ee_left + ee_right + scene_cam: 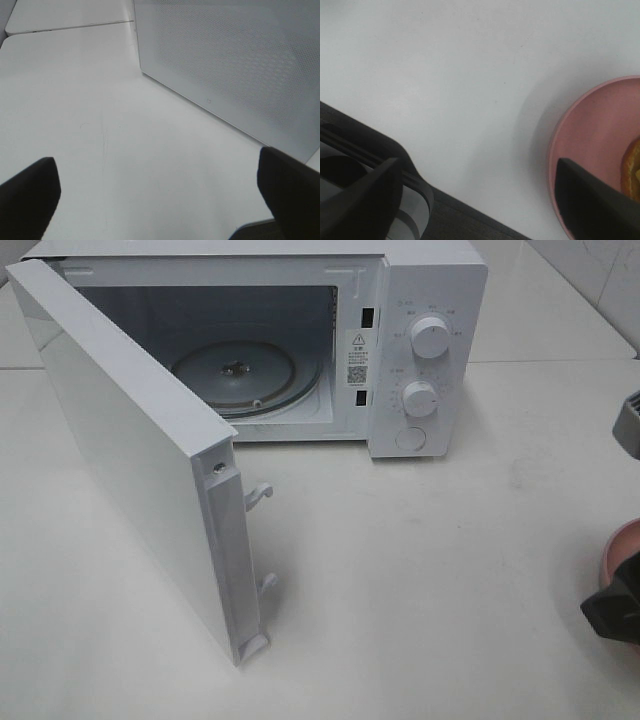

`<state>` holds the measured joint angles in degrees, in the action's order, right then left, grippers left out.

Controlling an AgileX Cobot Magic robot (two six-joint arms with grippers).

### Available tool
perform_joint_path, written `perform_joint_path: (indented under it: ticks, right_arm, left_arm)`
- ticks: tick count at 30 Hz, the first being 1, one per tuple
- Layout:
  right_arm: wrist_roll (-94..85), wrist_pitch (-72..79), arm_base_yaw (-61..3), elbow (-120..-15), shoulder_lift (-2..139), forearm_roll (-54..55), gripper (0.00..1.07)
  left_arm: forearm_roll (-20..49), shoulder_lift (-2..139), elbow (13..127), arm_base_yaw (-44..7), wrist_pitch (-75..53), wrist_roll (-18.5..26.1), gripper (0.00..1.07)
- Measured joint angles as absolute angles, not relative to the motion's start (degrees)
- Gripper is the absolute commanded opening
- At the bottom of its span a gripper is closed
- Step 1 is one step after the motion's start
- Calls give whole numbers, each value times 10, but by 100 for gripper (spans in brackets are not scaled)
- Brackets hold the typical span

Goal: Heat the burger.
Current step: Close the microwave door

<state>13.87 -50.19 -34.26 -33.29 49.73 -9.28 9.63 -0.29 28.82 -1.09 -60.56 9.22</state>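
Only a golden-brown sliver of the burger [633, 169] shows, lying on a flat pink plate [585, 145] at the table's right edge [622, 545]. My right gripper [477, 165] is open just above the table. One finger [592, 200] hangs over the plate's rim beside the burger, and the other [360, 200] is over the table's near edge. Nothing is between them. In the high view this gripper [610, 608] is a dark shape at the right border. My left gripper [155, 167] is wide open and empty over bare table, and it is out of the high view.
A white microwave [430, 350] stands at the back with its door [140, 450] swung far out to the left. A glass turntable [235, 375] lies inside. The door's perforated panel [240, 65] rises close beside my left gripper. The table's dark front edge [465, 220] runs under my right gripper.
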Motion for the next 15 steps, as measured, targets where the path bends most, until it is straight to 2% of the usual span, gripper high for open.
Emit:
perform_joint_path:
  ticks: [15]
  right_arm:
    - [112,-594,-330,-333,354,-72,79]
  left_arm:
    - [96,-3,288,-11,-606,92,100]
